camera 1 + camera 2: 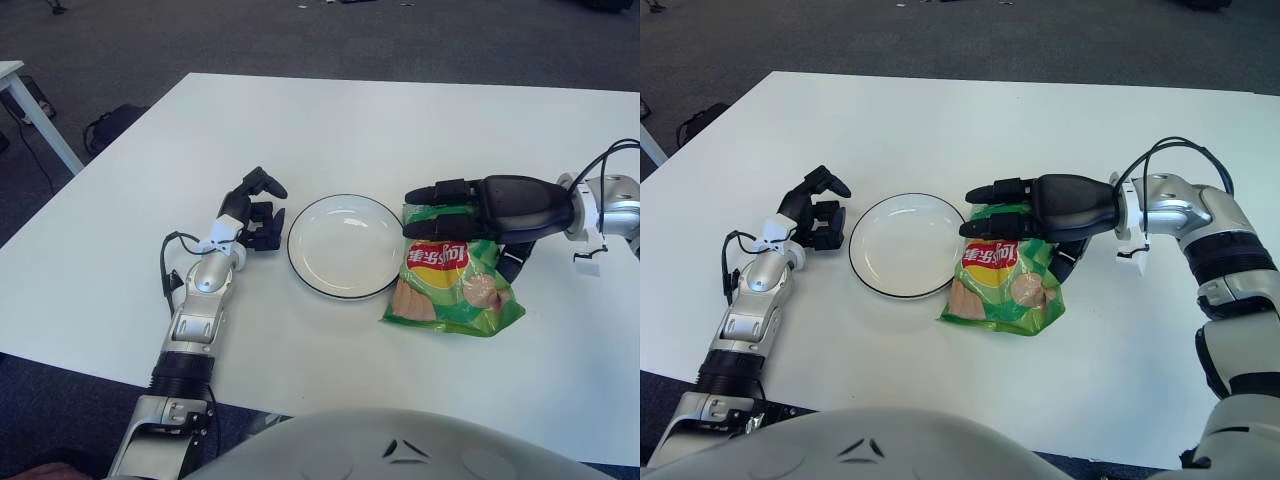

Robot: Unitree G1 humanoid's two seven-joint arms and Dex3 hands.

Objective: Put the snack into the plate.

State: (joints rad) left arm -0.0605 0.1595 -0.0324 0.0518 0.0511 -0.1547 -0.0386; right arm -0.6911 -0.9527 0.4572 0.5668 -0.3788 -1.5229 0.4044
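The snack, a green chip bag (450, 285) with a red and yellow logo, lies flat on the white table just right of the plate. An empty white plate (340, 250) with a dark rim sits at the table's middle. My right hand (455, 228) comes in from the right and is down on the bag's top end. Its two fingers (1000, 210) stretch straight across that end, pointing at the plate. The thumb (512, 262) hangs down at the bag's right side. My left hand (258, 212) shows just left of the plate, fingers curled, holding nothing.
The white table (330, 130) runs far back and to both sides. A cable (1170, 150) loops over my right wrist. A white tag (1135, 260) dangles under that wrist. Dark floor and a bag (115, 125) lie beyond the table's left edge.
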